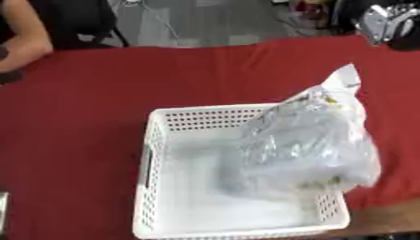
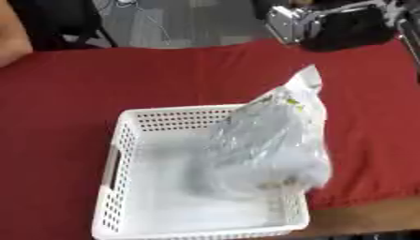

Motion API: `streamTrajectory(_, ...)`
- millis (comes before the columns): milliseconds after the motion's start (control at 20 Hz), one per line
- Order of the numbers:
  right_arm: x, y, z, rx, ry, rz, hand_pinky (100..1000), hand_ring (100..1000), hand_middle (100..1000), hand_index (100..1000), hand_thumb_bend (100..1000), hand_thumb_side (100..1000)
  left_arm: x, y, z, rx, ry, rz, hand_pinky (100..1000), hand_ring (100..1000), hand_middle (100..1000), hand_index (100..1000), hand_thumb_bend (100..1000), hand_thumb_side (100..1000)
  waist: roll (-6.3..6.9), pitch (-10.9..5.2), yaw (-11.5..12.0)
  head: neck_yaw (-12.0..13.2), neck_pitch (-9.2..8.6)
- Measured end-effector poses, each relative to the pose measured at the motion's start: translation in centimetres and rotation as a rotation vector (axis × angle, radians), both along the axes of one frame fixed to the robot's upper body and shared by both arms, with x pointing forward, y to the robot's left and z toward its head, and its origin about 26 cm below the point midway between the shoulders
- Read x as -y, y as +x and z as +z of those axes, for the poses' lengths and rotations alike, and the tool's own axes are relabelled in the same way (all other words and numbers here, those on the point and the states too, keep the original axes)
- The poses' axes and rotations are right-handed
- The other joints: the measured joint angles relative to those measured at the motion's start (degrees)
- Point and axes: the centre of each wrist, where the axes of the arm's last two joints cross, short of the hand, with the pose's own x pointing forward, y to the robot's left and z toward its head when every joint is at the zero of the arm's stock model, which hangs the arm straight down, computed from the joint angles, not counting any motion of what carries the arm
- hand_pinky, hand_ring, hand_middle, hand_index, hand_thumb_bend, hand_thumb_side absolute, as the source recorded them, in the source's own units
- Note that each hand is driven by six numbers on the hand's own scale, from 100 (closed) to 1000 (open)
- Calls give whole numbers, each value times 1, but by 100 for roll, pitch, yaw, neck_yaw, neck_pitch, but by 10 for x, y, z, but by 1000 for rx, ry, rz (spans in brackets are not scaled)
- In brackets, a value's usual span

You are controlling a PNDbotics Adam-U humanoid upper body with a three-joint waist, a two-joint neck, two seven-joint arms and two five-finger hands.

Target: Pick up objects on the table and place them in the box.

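A white perforated box (image 1: 156, 154) stands on the red cloth in the lower middle. A clear crinkled plastic bag (image 1: 308, 140) with something silvery inside stands in the box's right half. It leans over the right wall, and its top corner sticks up past the far rim. Nothing holds the bag. My right hand (image 2: 341, 28), black with a silver part, is raised at the top right, well above and behind the bag and apart from it. My left hand shows in neither view.
The red cloth (image 1: 82, 117) covers the table around the box. Bare wooden table edge (image 2: 369, 215) shows at the lower right. A small grey thing (image 1: 3, 211) sits at the left edge. Floor with cables lies beyond the far edge.
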Motion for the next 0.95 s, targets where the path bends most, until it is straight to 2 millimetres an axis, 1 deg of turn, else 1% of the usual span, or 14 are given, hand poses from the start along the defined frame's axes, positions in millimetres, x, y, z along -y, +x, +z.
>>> streamTrajectory(200,-16,0,-5,-46,-35,15,100,100,100,188,100,401,1,0,0,-3,1,-6,707,850,942,989,861,1000,2,0,17,-42,0)
streamTrajectory(250,-19,2,-7,-57,-45,15,100,178,168,267,100,467,1,0,0,-3,1,-6,706,850,942,989,861,1000,2,0,20,-45,0)
streamTrajectory(300,-22,4,-9,-67,-56,13,100,178,168,267,100,467,1,0,0,-4,1,-7,706,850,942,989,861,1000,2,0,22,-46,0)
streamTrajectory(350,-23,6,-12,-75,-70,10,299,503,530,596,100,784,2,0,0,-5,1,-7,706,850,942,989,861,1000,2,0,30,-47,0)
streamTrajectory(400,-25,8,-14,-81,-96,7,299,503,530,596,100,784,2,0,0,-5,1,-8,706,850,942,989,861,1000,2,0,37,-48,0)
streamTrajectory(450,-27,11,-16,-85,-129,3,694,780,819,832,215,858,2,0,0,-6,2,-8,706,849,942,988,859,1000,2,0,41,-49,0)
streamTrajectory(500,-28,13,-19,-87,-174,-5,813,846,885,893,320,871,2,0,0,-6,2,-9,706,850,942,989,859,1000,2,0,46,-59,0)
streamTrajectory(550,-28,15,-20,-89,-216,-15,910,906,947,944,464,903,2,0,0,-6,2,-9,706,850,943,988,859,1000,2,0,47,-67,0)
streamTrajectory(600,-29,16,-21,-92,-251,-22,972,944,985,984,560,933,2,0,0,-7,2,-9,706,850,943,988,860,1000,2,0,47,-71,0)
streamTrajectory(650,-28,18,-22,-97,-278,-27,1000,969,1000,1000,602,965,2,0,0,-7,2,-10,706,850,943,987,859,1000,2,0,46,-71,0)
streamTrajectory(750,-26,20,-21,-109,-300,-39,1000,988,1000,1000,643,995,2,0,0,-7,3,-11,706,850,943,987,860,1000,2,0,33,-71,0)
streamTrajectory(800,-23,21,-21,-119,-297,-45,1000,992,1000,1000,649,1000,2,0,0,-8,3,-11,706,850,943,986,859,1000,4,0,26,-71,0)
streamTrajectory(900,-17,21,-19,-136,-276,-61,1000,996,1000,1000,647,1000,2,0,0,-8,3,-11,706,850,943,986,859,1000,14,0,13,-71,0)
streamTrajectory(950,-13,22,-19,-145,-263,-73,1000,996,1000,1000,632,1000,2,0,0,-9,3,-11,706,850,943,986,859,1000,16,0,11,-71,0)
